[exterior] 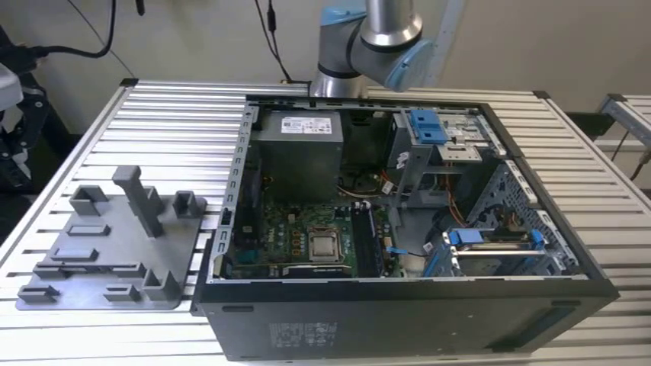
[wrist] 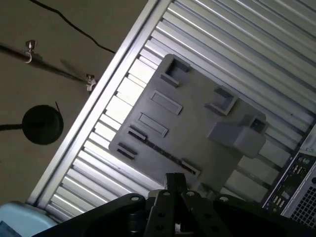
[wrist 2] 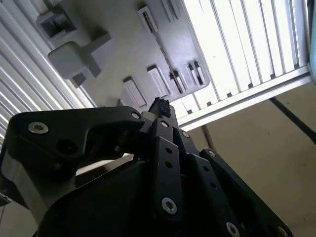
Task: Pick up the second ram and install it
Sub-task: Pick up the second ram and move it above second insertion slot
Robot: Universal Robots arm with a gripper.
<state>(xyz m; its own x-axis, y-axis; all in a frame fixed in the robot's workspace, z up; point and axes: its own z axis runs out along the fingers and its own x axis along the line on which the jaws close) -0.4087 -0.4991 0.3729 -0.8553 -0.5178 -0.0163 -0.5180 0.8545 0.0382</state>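
**Inspector:** Grey plastic holder tray (exterior: 181,248): location?

**Arm:** On the slatted table (exterior: 173,114), just beside the open computer case (exterior: 407,320), at the exterior view's left. My gripper (wrist: 175,178) hangs above the tray.

**Inspector:** Gripper condition?

**Arm:** Clenched, fingertip against fingertip. The second wrist view gives the same gripper (wrist 2: 159,106) from its flank, black linkages in front and the tray beyond.

**Inspector:** What do the views add to one another?

**Arm:** The exterior view supplies the case interior and the green motherboard (exterior: 305,229). The first wrist view supplies the tray's slots from above.

**Inspector:** The task item?

**Arm:** The second ram (wrist: 166,154) is, as best I can judge, the thin dark strip standing on edge in the tray's long slot, near my fingertips but apart from them.

**Inspector:** Orientation?

**Arm:** Long axis level, along the slot and square to the table's side rail (wrist: 101,98). One end points toward that rail, the other toward the case.
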